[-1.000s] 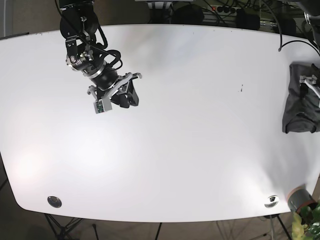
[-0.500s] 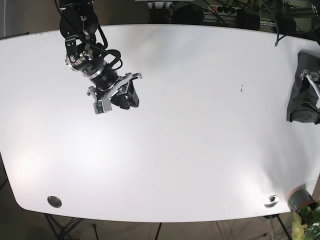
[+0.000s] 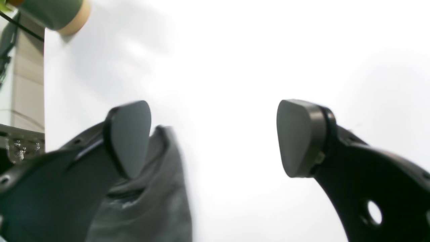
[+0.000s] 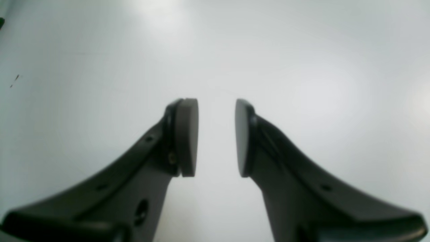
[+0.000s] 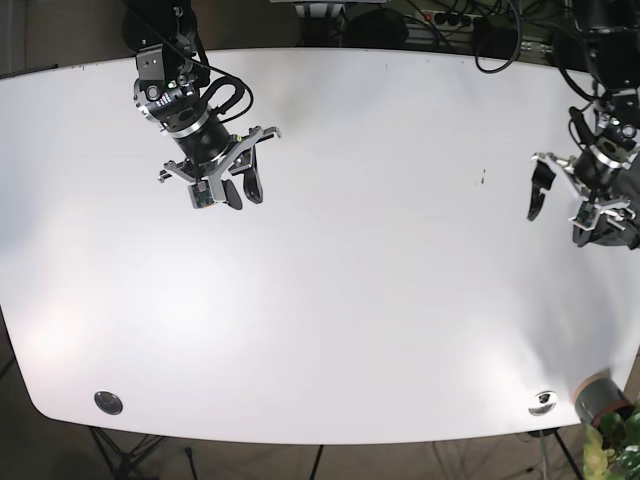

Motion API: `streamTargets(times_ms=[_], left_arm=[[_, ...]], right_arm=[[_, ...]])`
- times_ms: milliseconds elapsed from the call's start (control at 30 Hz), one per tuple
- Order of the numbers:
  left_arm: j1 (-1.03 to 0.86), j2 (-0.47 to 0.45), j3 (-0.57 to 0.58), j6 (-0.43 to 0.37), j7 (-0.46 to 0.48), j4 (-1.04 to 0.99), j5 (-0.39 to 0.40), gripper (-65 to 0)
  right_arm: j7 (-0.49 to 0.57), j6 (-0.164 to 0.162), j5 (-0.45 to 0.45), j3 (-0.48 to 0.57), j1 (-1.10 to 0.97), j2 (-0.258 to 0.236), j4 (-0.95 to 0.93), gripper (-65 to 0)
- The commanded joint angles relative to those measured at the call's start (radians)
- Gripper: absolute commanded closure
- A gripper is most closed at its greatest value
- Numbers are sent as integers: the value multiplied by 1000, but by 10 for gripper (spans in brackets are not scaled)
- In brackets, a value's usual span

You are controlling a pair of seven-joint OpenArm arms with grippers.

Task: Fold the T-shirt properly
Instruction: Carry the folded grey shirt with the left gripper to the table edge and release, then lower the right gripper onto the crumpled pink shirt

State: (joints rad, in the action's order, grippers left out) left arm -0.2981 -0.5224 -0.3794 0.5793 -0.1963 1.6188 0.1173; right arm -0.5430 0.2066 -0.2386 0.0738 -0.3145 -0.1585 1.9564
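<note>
Folding done: left gripper (image 3: 215,137) wide open beside the folded T-shirt (image 3: 154,201), right gripper (image 4: 216,137) slightly open, empty; next, move away from the cloth.

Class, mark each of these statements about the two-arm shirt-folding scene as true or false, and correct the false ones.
1. The left gripper is open. True.
2. The T-shirt lies spread flat in the middle of the table. False: it is folded dark cloth at the table's edge, beside one left finger.
3. The right gripper holds cloth. False: only bare table shows between its pads.
4. The right gripper's pads stand closer together than the left's. True.
5. A green pot sits by a table corner. True.
</note>
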Motion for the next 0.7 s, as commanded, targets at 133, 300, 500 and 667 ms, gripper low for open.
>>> streamTargets(times_ms=[133, 300, 500, 667], left_arm=[[-2, 264, -3, -3, 28, 169, -193, -536], [-8, 422, -11, -3, 31, 235, -216, -535], [-52, 517, -5, -72, 36, 266, -215, -535], [-91, 554, 9, -121, 53, 278, -213, -535]], right_arm=[[148, 0, 35, -2, -65, -11, 13, -173], [281, 0, 95, -2, -127, -11, -27, -173], [461, -2, 141, -2, -209, -11, -88, -173], [535, -3, 140, -4, -283, -13, -102, -173]])
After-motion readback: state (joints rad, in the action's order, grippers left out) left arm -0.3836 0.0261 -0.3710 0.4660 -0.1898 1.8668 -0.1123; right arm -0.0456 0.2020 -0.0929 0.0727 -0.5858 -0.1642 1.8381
